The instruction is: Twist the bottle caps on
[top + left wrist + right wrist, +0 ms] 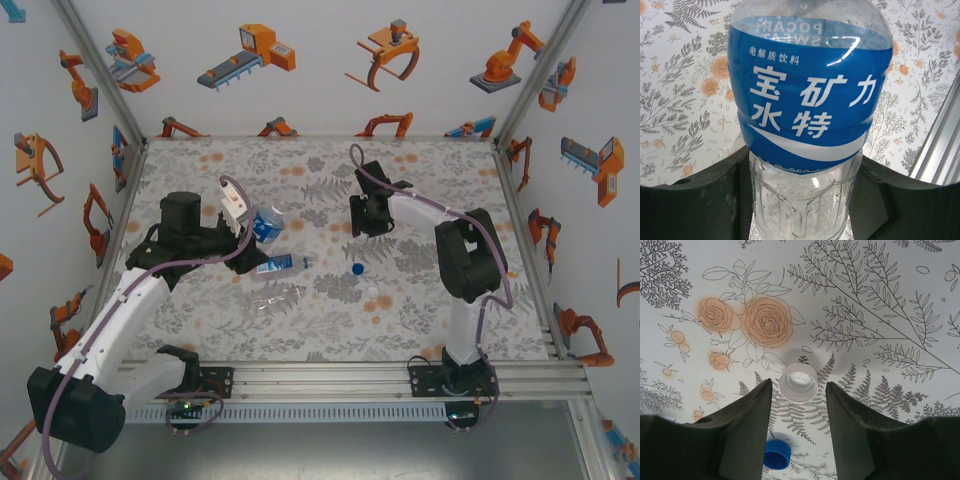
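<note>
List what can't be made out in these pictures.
1. Left wrist view: the Pocari Sweat bottle has its neck cut off by the top edge, so capped or not is unknowable.
2. Right wrist view: the white cap sits between the fingertips of the right gripper; gripped or just lying on the mat is unclear.
3. Top view: the lying labelled bottle and clear bottle are too small to show their mouths.

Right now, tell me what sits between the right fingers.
Right wrist view: a white cap between the right fingers, a blue cap lower down.
</note>
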`<state>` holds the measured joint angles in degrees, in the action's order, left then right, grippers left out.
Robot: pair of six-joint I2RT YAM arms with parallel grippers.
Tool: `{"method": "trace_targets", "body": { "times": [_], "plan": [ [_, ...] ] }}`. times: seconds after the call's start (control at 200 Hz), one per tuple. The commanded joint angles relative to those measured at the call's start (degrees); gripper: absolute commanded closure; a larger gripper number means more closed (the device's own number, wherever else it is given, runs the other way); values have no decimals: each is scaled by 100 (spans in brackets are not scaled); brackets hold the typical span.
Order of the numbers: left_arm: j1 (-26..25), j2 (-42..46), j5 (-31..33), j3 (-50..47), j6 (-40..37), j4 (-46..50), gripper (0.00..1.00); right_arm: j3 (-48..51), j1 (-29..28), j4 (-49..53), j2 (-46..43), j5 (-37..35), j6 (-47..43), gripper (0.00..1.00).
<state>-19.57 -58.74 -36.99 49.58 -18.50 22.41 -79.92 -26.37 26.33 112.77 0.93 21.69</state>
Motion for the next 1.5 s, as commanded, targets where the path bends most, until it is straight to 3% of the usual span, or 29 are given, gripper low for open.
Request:
{"method": "trace_targets", "body": {
  "times": [0.0,1.497],
  "plan": [
    [-33,3,-18,-26,-127,106,96,-274,35,39,-46,121,51,54],
    [-55,-32,-26,-14,-118,120,95,-252,35,294,114,194,159,55]
  ]
}}
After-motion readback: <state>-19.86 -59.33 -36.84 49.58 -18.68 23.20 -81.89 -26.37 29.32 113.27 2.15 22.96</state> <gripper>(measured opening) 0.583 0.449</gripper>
